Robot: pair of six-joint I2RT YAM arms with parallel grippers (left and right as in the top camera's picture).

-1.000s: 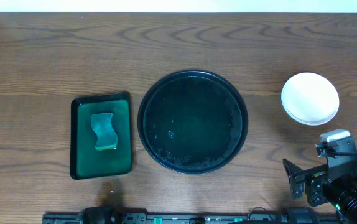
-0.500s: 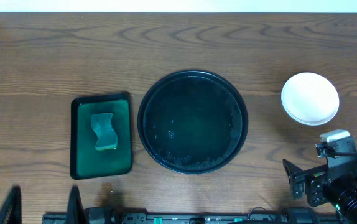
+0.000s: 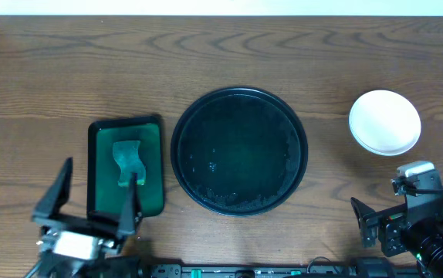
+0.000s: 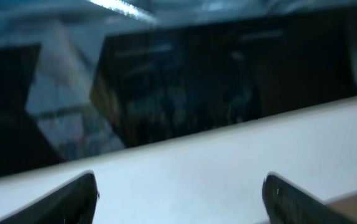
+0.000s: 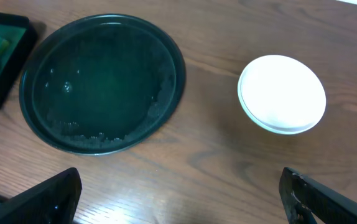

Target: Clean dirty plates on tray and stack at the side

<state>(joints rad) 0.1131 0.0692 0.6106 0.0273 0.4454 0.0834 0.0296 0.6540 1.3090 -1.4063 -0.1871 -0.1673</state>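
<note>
Judging from the layout, almost at the end of the task. On the round black tray (image 3: pixel 239 93), no plate at all, only some wet specks on its floor near the front rim. To the right of it, well apart, on the bare table (image 3: pixel 52 69), the plates (image 3: pixel 384 122) gathered in one white pile. Top face clean, no green smear to see. In the right wrist view, a second rim showing under the top one, but impossible to count the pile. So probably nothing left to wipe or to stack.

Left of the tray, a small green tray (image 3: pixel 150 154) with the sponge (image 3: pixel 128 158) lying in it, not gripped.

Left claw (image 3: pixel 100 171) high at the front left, pointing toward the far side of the table, fingers spread wide over the near part of the green tray, holding nothing. One fingertip in line with the near end of the sponge; not touching it, though its own camera view is blurred.

Right claw (image 5: pixel 181 208) at the front right corner, near the plates but apart from them, jaws fully wide, empty.
</note>
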